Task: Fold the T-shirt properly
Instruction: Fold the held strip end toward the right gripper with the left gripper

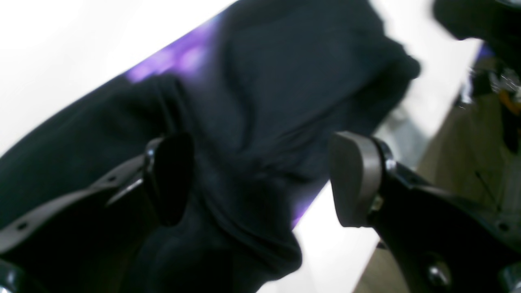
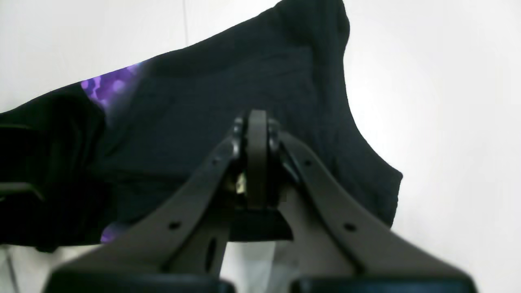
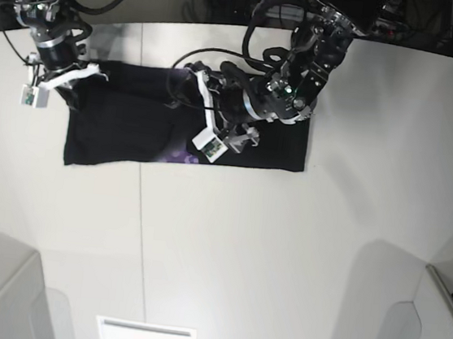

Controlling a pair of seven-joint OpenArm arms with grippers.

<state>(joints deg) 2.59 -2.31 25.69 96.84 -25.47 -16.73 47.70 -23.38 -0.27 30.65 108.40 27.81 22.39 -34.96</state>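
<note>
T-shirt (image 3: 125, 121): spread on worktop (image 3: 283, 250), far side, partly folded. Left hand (image 1: 260, 179): jaws wide, cloth well below, ungripped. Right hand (image 2: 257, 134): closed, empty. Step judged: fold released; smoothing and regrasp required.

Black T-shirt (image 3: 125, 121) lies part-folded on table (purple print showing).
</note>
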